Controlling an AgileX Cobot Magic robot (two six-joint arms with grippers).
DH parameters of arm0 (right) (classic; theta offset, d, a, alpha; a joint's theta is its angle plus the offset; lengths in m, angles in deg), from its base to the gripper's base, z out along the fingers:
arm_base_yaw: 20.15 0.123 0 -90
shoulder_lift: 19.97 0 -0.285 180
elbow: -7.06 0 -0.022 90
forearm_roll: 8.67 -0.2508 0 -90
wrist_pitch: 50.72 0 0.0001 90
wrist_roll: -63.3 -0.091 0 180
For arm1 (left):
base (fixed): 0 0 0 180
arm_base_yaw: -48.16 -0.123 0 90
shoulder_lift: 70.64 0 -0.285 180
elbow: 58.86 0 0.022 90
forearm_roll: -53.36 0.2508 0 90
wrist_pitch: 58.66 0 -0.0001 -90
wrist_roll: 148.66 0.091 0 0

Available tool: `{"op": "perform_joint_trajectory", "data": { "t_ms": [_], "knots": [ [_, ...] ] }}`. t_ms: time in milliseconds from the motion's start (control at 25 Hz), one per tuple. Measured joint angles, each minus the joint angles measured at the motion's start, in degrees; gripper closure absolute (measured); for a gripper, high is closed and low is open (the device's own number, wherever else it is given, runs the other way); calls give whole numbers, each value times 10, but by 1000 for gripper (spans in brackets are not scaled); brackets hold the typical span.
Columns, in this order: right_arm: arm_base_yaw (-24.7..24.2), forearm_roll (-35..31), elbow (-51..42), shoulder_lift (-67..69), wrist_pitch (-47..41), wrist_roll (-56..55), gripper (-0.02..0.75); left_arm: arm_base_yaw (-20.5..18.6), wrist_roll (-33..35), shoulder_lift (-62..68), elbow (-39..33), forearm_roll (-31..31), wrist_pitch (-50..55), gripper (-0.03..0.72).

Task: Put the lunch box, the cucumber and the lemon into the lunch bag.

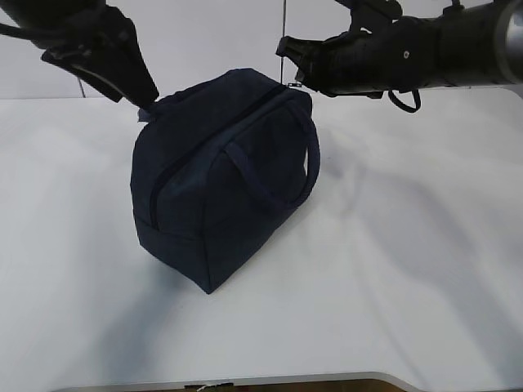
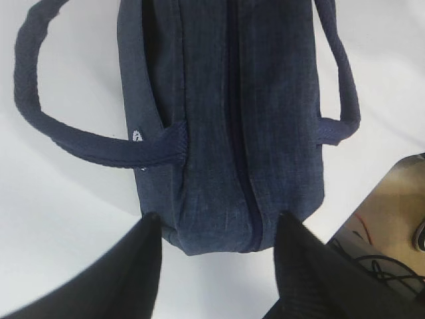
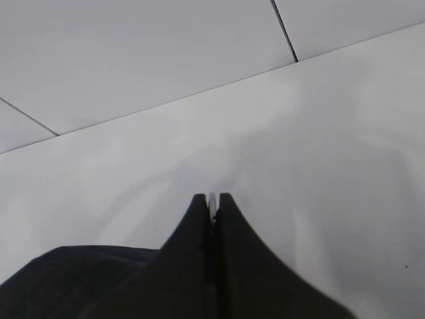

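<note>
Lunch bag stands zipped on the white desk. Left tool hovers above its end, fingers spread (apparently clear of the fabric). Right tool is clenched on the zip pull.

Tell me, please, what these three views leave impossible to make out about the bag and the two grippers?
- Contents of the lunch bag: hidden in every view by its closed fabric; lunch box, cucumber and lemon appear nowhere.
- Left gripper: the left wrist view's bottom edge cuts its fingers, which hover above the bag's end; contact unclear.
- Right gripper: a thin pale sliver between its shut jaws, the zip pull, mostly hidden.
- Zipper: its pull shows only in part, between the right gripper's jaws.
</note>
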Motion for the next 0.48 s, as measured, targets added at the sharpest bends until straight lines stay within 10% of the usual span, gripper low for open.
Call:
{"op": "perform_joint_trajectory", "data": {
  "t_ms": [480],
  "knots": [
    [0, -2, 0, 0, 0, 0, 732, 0, 22, 89, 141, 0, 1, 316]
  ]
}}
